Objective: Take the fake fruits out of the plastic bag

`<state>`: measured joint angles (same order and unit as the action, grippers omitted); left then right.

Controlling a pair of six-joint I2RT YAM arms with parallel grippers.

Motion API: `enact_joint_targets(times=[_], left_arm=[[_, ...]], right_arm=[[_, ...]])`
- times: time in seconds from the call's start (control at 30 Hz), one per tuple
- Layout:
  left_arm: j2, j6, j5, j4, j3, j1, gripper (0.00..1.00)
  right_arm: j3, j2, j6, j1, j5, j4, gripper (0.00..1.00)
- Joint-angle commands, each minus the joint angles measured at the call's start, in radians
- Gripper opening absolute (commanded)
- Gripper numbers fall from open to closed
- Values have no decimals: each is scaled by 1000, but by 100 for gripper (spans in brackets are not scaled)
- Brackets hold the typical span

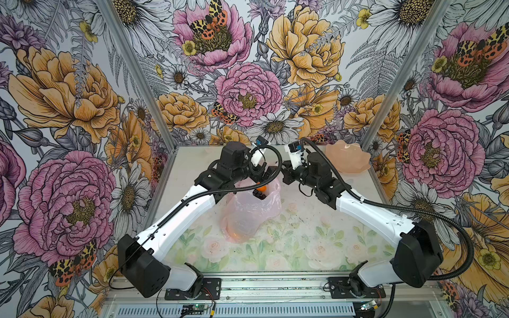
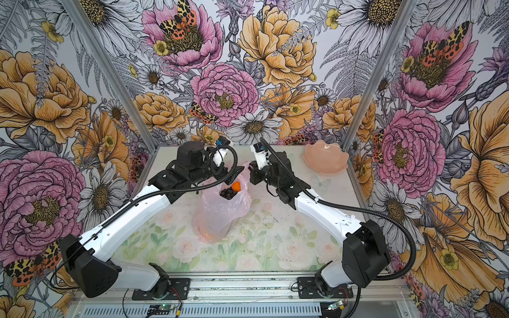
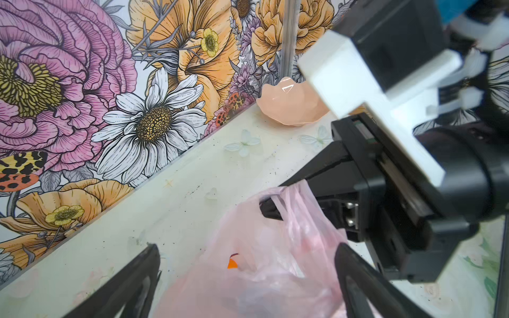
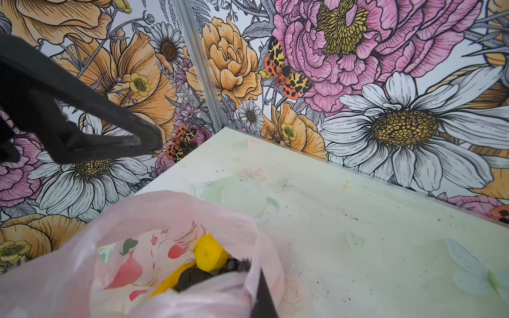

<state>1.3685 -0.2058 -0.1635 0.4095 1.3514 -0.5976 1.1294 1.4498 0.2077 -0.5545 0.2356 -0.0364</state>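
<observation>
- The bag [image 1: 253,212] stands upright in the middle of the counter [image 1: 303,234], between the two arms, with its mouth facing up and open.
- The right claw [image 3: 275,199] is closed on a bag handle at the rim and holds that side up.
- The left claw [image 3: 248,247] hangs just above the bag mouth, jaws spread wide, gripping nothing.
- Inside the bag, an orange [image 2: 236,186] and grapes [image 2: 228,193] show at the mouth in a top view. The right wrist view shows a lemon [image 4: 209,256] and a banana [image 4: 172,280] lower down.
- A dish [image 1: 347,159] sits in the far right corner of the counter, well apart from the bag.
</observation>
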Motion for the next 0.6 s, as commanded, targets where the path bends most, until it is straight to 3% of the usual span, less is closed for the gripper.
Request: enact_joint_targets(times=[0.0, 0.37, 0.57], left_arm=[[-68, -20, -97, -70, -43, 28, 99], [15, -76, -51, 1, 20, 25, 95], [77, -80, 5, 7, 65, 28, 84]], right_arm=[[38, 6, -20, 8, 23, -1, 0], [51, 6, -23, -1, 77, -2, 0], [57, 9, -34, -13, 79, 6, 0]])
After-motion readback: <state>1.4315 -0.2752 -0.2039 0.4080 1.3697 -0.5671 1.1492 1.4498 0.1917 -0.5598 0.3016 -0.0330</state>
